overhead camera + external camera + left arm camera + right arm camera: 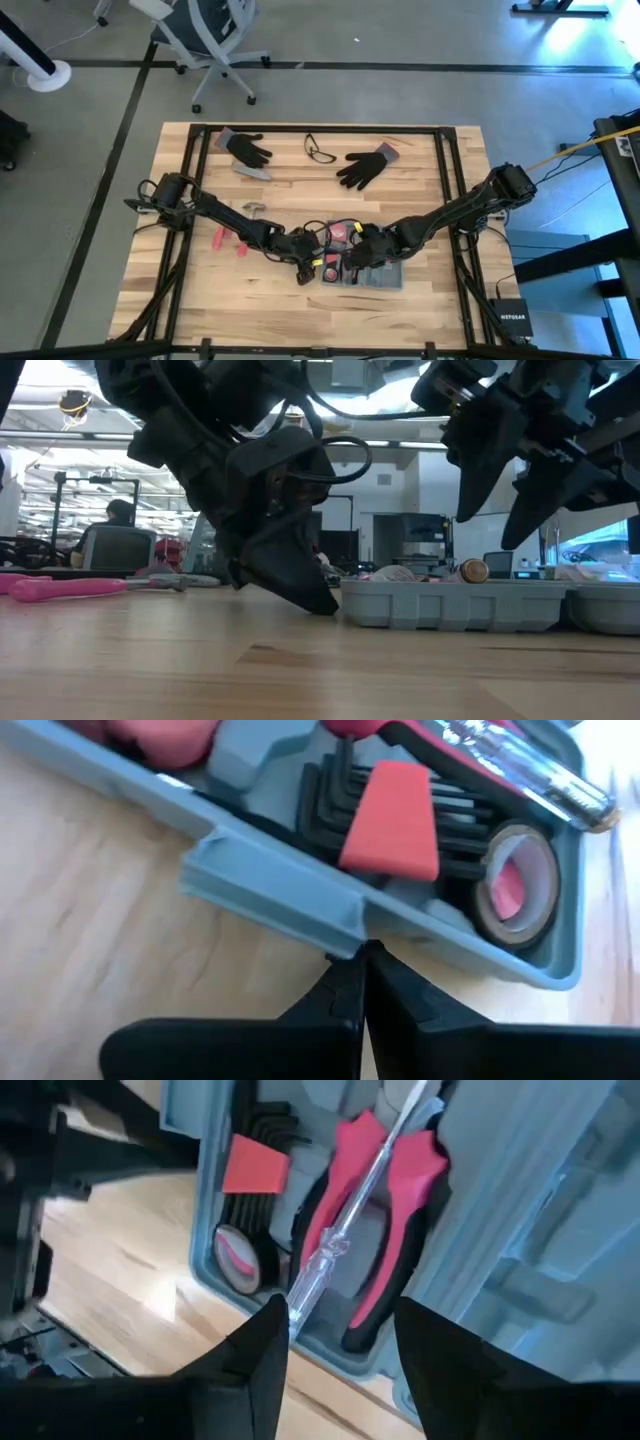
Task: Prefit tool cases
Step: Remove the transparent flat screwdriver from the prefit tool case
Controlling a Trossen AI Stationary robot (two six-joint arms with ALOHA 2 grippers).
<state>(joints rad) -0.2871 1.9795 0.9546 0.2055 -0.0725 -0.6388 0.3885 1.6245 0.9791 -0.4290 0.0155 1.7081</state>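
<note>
Your case lies open and flat on the near middle of the table, grey-blue plastic with rounded corners and moulded grey slots. In its tray you can see black hex keys under a red holder, a tape roll, pink-handled pliers and a clear-handled screwdriver lying loose across them. Your left gripper has its fingers pressed together, tips touching the case's outer wall beside the latch tab. Your right gripper hangs over the tray with fingers apart, nothing between them. Farther back lie two black gloves and glasses; a pink tool rests left of the case.
</note>
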